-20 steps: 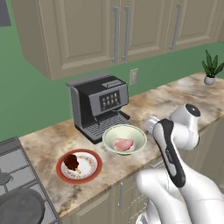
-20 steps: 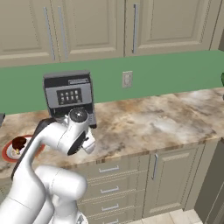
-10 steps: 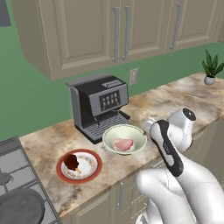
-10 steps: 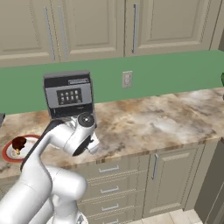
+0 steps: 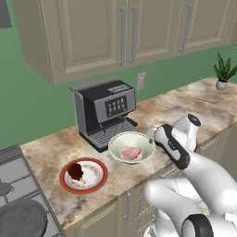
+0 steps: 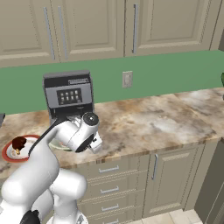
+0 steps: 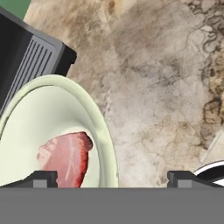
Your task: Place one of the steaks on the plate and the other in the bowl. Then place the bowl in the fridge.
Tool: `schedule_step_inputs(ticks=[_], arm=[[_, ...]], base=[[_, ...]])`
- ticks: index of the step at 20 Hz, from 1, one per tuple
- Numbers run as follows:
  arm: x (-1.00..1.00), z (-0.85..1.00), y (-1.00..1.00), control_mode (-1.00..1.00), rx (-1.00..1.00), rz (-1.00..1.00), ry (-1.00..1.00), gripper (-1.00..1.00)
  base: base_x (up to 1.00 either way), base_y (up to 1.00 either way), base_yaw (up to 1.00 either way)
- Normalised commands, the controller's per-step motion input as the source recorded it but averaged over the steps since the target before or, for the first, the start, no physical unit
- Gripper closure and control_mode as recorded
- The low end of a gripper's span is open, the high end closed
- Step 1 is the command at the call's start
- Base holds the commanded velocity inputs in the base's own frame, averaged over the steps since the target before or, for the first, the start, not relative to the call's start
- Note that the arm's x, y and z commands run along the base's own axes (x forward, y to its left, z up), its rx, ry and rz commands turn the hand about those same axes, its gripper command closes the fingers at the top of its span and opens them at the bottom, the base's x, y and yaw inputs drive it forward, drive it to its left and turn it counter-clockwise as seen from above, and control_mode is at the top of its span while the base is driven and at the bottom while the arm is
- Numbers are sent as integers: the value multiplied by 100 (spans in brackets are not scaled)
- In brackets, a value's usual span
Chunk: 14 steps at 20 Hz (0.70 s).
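The pale greenish bowl (image 5: pixel 124 140) sits on the counter in front of the coffee machine, with the pale pink steak (image 5: pixel 130 152) lying in it. To its left, the red-rimmed plate (image 5: pixel 95 181) carries the dark brown steak (image 5: pixel 76 171). My gripper (image 5: pixel 152 136) is open at the bowl's right edge. In the hand view the gripper (image 7: pixel 113 179) has the bowl's rim (image 7: pixel 94 118) between its two tips, with the pink steak (image 7: pixel 65 157) just inside. The plate (image 6: pixel 8 154) and dark steak (image 6: pixel 18 143) lie at the far left. The fridge is out of view.
A black and grey coffee machine (image 5: pixel 105 111) stands right behind the bowl, under beige wall cabinets. A stove with a dark pan (image 5: pixel 21 220) is at the left. A small potted plant (image 5: pixel 223 74) stands far right. Bare marble counter (image 6: pixel 153 122) stretches to the right.
The hand has shifted slightly left and down toward the bowl's right rim. The jaws stay open, and the steaks, bowl and plate have not moved.
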Motion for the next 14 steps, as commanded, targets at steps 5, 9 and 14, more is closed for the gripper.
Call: schedule_step_inputs(ticks=[5, 9, 14], arm=[[3, -41, 22, -100, 0, 0, 0, -100], [6, -45, 21, -100, 0, 0, 0, -100], [8, -47, 5, -100, 0, 0, 0, -100]], base=[[0, 0, 0], [0, 0, 0], [0, 0, 0]])
